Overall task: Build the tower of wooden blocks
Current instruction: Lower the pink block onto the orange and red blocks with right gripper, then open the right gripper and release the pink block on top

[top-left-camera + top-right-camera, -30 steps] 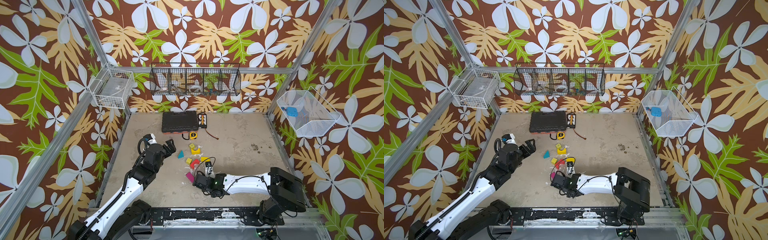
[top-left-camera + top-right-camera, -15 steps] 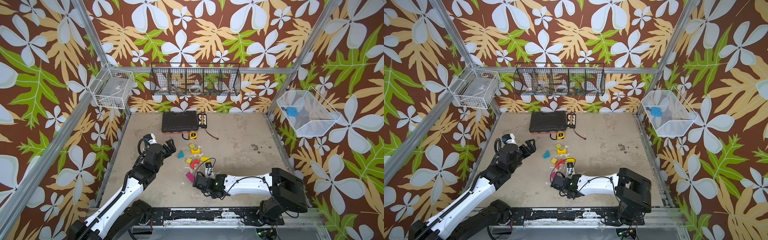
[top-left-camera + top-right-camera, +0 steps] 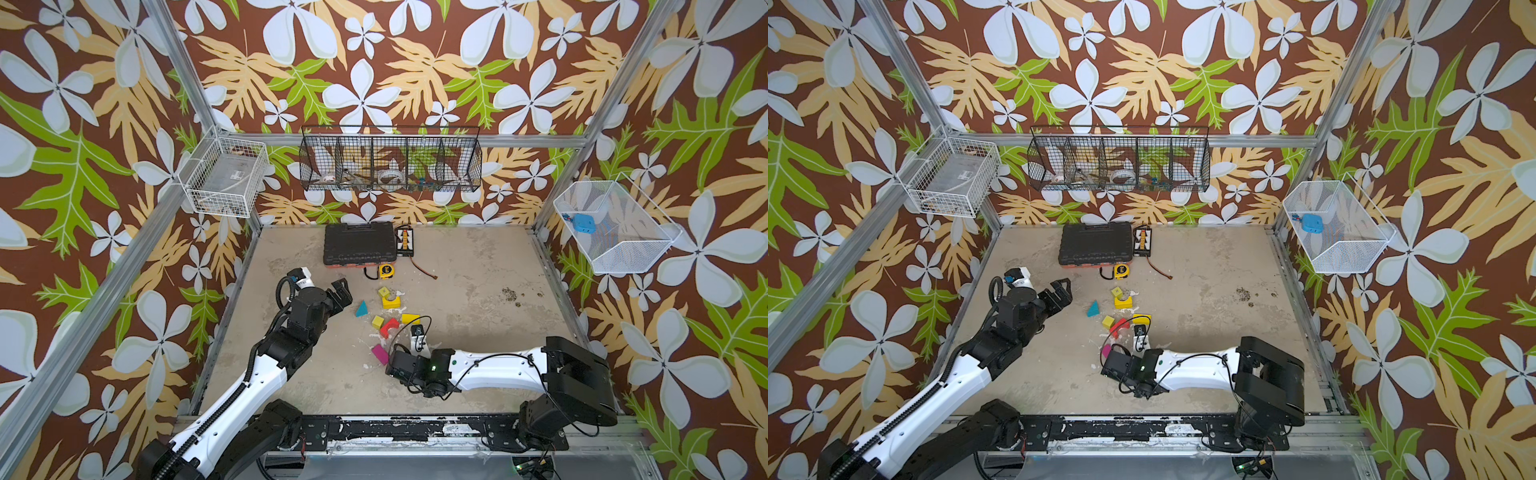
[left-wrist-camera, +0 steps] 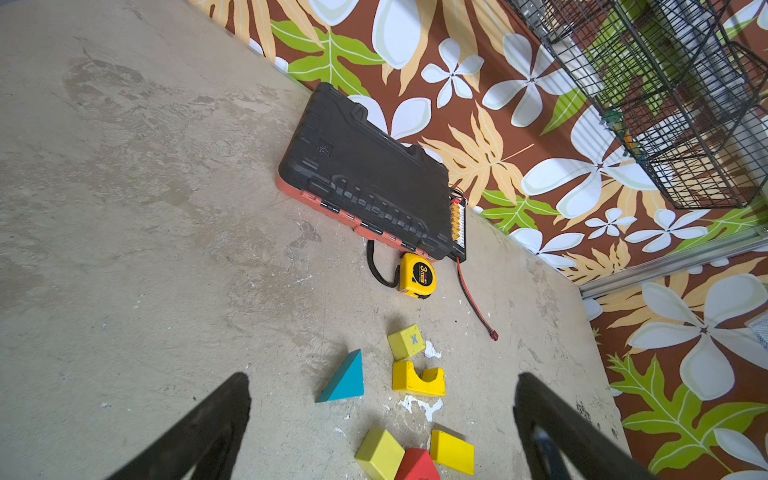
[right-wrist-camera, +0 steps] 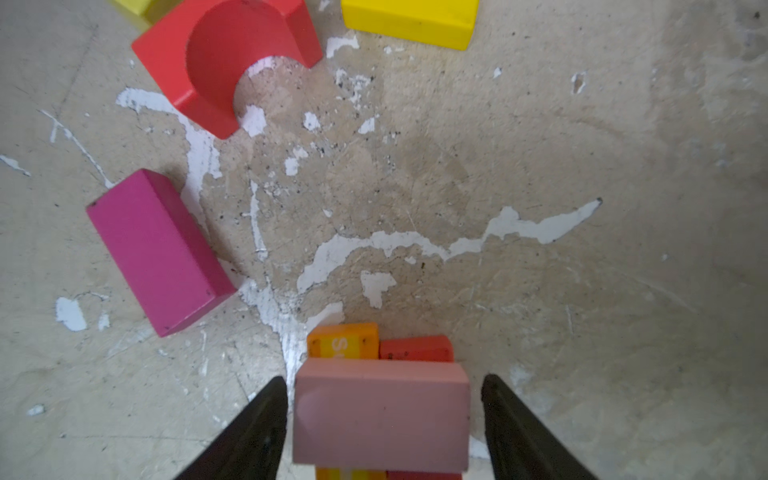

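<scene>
Bench: scuffed, paint-flecked grey bench [image 3: 478, 291] in a cell papered with big white flowers and green leaves.
Tower: two layers so far, near the front of the bench, with a pink brick [image 5: 380, 424] lying flat across an orange block [image 5: 343, 343] and a red block [image 5: 415, 349].
Right end effector: the right end effector [image 5: 384, 380] straddles the pink brick, jaws spread with a sliver of gap on each side, gripping nothing.
Left end effector: the left end effector [image 3: 338, 294] hangs wide open and empty, near the teal wedge [image 3: 361, 308] and well apart from the tower.
Loose blocks: a magenta brick [image 5: 158, 249], red arch [image 5: 224, 62] and yellow brick [image 5: 409, 18] lie near the tower; a yellow arch [image 4: 417, 379] and yellow cube [image 4: 406, 341] sit farther back.
Step in hand: by the look of it, setting the pink brick down as the second layer.
Next move: likely a straight lift clear of the brick without brushing it, then a reach for the magenta brick; the wedge suits the top.
Wrist views: the right wrist camera alone shows the tower. The left wrist camera shows an X on the yellow cube and a yellow tape measure [image 4: 417, 280] beside a black case [image 4: 365, 178].
Top views: both hide the tower beneath the right end effector, yet show how far apart the two end effectors stand.
</scene>
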Robot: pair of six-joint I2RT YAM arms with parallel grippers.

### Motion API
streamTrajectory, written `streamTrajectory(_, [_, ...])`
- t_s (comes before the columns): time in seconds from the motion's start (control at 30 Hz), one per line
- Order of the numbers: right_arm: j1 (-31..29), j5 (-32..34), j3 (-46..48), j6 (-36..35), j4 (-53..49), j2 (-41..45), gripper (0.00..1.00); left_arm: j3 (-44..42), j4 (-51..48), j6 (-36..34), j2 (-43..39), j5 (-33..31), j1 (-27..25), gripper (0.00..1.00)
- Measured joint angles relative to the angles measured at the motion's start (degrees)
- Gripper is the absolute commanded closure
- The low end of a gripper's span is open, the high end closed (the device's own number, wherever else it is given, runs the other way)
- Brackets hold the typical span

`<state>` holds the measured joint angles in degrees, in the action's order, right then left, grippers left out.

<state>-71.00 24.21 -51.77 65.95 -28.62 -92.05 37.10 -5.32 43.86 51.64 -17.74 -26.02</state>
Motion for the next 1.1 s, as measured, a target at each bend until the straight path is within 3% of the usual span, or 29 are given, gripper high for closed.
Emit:
streamTrajectory(0.23, [-0.48,0.28,6.32,-0.68,0.79,10.67,0.23,0.00,0.00,0.00,0.00,0.11,0.00,0.00])
streamTrajectory(0.4, [-1.77,-0.39,17.25,-2.01,3.21,23.21,0.37,0.00,0.02,0.00,0.00,0.92,0.00,0.00])
streamTrajectory(0.6, [-1.77,-3.82,27.50,-5.03,7.45,33.79,0.47,0.00,0.02,0.02,0.07,1.27,0.00,0.00])
streamTrajectory(0.73, [-1.77,-6.49,28.81,-7.89,11.21,33.83,0.52,0.00,0.02,0.02,0.11,1.25,0.00,0.00])
streamTrajectory(0.9, [-1.84,-9.16,26.91,-10.03,14.53,26.38,0.58,0.00,0.09,0.02,0.35,1.25,0.00,0.00])
streamTrajectory(1.1, [-1.86,-9.25,25.75,-10.71,15.45,23.19,0.58,0.00,0.15,0.02,0.76,1.25,0.00,0.00])
